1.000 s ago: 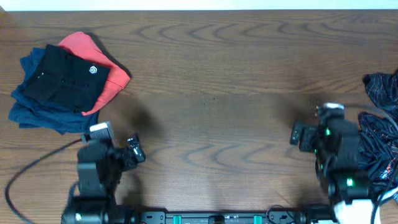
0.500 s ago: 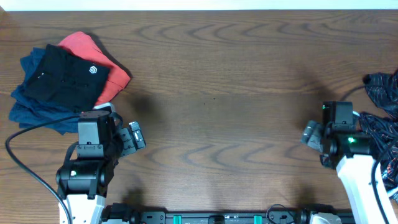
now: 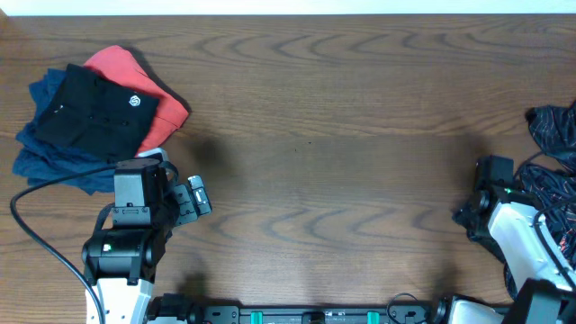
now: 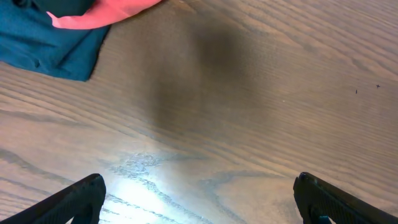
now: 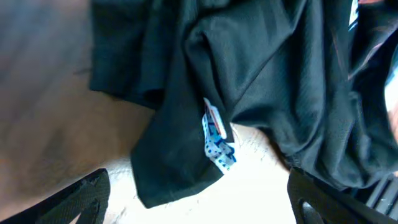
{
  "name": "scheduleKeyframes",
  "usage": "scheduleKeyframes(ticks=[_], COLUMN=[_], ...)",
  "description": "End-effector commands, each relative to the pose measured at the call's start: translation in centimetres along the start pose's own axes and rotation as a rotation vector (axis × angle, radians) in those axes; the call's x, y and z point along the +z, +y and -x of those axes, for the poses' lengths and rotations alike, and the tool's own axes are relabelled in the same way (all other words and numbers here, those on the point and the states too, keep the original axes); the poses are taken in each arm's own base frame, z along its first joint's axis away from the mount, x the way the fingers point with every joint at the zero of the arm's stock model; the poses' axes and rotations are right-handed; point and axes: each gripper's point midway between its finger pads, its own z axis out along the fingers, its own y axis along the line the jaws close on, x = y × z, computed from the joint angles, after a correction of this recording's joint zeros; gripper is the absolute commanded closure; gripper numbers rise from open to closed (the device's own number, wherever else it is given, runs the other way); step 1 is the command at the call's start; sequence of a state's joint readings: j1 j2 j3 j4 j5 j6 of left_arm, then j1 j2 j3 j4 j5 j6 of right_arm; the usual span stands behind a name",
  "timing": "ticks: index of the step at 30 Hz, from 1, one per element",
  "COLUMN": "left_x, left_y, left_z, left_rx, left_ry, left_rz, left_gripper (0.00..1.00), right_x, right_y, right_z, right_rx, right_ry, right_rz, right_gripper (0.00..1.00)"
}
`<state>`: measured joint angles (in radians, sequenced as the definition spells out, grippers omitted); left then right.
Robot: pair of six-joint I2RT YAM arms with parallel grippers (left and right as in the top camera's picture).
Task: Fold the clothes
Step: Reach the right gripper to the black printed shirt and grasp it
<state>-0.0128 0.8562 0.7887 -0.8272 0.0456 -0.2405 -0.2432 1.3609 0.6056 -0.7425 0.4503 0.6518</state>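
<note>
A thin black shirt [image 3: 551, 180] with fine light lines is seen bunched up at the right edge of the overhead picture, on the brown wooden tabletop [image 3: 342, 135]. It is not folded. In the right wrist picture the crumpled shirt fills the top and middle. A small white, blue and red label [image 5: 216, 134] is seen at one edge of the cloth. The right pincer [image 5: 199, 194] is held wide open near the bottom of that picture, with a finger in each corner, and nothing is pinched in it. The left pincer [image 4: 199, 200] is also held wide open and empty, over bare wood, in the lower left of the overhead picture. In the upper left a pile is seen: a folded black shirt [image 3: 97, 112] with a small white mark is laid on a red cloth [image 3: 169, 112] and a blue cloth [image 3: 45, 162].
</note>
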Motion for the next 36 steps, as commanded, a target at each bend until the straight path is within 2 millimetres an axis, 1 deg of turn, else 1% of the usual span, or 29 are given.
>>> scheduleKeyframes(ticks=[1,3,5,7,9,10,12,13,15,17,19,20,22,26,27,28,30,31,32,33,35,36], left_x=[-0.3,-0.4,-0.3,-0.4,-0.4,-0.4,-0.3,-0.4,-0.4,-0.4,-0.4,-0.3,-0.3,-0.2,-0.1,-0.1,0.1,0.2,0.3,0.4,0.6,0.8], left_y=[0.0,0.0,0.0,0.0,0.0,0.0,0.0,0.0,0.0,0.0,-0.1,-0.1,-0.2,-0.3,-0.3,-0.3,-0.5,-0.6,-0.7,-0.8,-0.9,-1.0], left_z=[0.5,0.5,0.5,0.6,0.5,0.5,0.5,0.6,0.6,0.7,0.8,0.9,1.1,1.5,1.5,1.6,2.1,2.4,2.7,3.1,3.4,3.6], left_rx=[-0.018,-0.018,-0.018,-0.018,-0.018,-0.018,-0.018,-0.018,-0.018,-0.018,-0.017,-0.018,-0.018,-0.018,-0.018,-0.018,-0.018,-0.018,-0.018,-0.018,-0.019,-0.019], left_ry=[-0.014,-0.014,-0.014,-0.015,-0.015,-0.015,-0.015,-0.016,-0.018,-0.021,-0.024,-0.027,-0.036,-0.045,-0.046,-0.049,-0.063,-0.073,-0.082,-0.091,-0.100,-0.101], left_rz=[0.000,0.000,0.000,0.000,0.000,0.000,0.000,0.000,-0.001,-0.002,-0.003,-0.003,-0.006,-0.010,-0.010,-0.011,-0.015,-0.020,-0.023,-0.026,-0.028,-0.029], left_gripper=[0.02,0.02,0.02,0.02,0.02,0.02,0.02,0.02,0.02,0.02,0.02,0.02,0.02,0.02,0.02,0.02,0.02,0.02,0.02,0.02,0.02,0.02], right_x=[1.3,2.0,2.5,3.0,3.1,3.2,3.2,3.1,2.9,2.0,0.3,-0.5,-1.7,-4.6,-5.7,-6.6,-8.8,-9.8,-11.0,-12.6,-16.4,-18.6], right_y=[-1.3,-1.6,-1.8,-1.9,-1.9,-1.7,-0.8,-0.2,1.7,5.2,8.5,9.8,11.4,14.9,16.2,17.1,19.3,20.4,21.5,22.8,25.2,26.4], right_z=[0.0,0.1,0.2,0.2,0.3,0.4,0.5,0.3,-0.1,-0.7,-1.6,-2.2,-3.2,-6.7,-7.9,-8.7,-10.0,-10.2,-10.2,-9.9,-9.1,-8.6], right_rx=[0.068,0.098,0.126,0.148,0.157,0.159,0.136,0.111,0.045,-0.091,-0.237,-0.291,-0.371,-0.598,-0.664,-0.709,-0.801,-0.839,-0.862,-0.875,-0.873,-0.857], right_ry=[0.004,0.003,-0.003,-0.011,-0.018,-0.022,-0.012,0.002,0.036,0.063,0.072,0.073,0.070,0.050,0.039,0.024,-0.044,-0.097,-0.158,-0.241,-0.407,-0.500], right_rz=[-0.049,-0.051,-0.049,-0.045,-0.041,-0.033,0.017,0.050,0.155,0.346,0.531,0.592,0.653,0.768,0.816,0.852,0.930,0.957,0.985,1.020,1.101,1.151], right_gripper=[0.17,0.23,0.31,0.42,0.57,0.71,0.99,0.99,0.99,0.99,0.99,0.99,0.99,0.99,0.99,0.99,0.99,0.99,0.99,0.99,0.99,0.99])
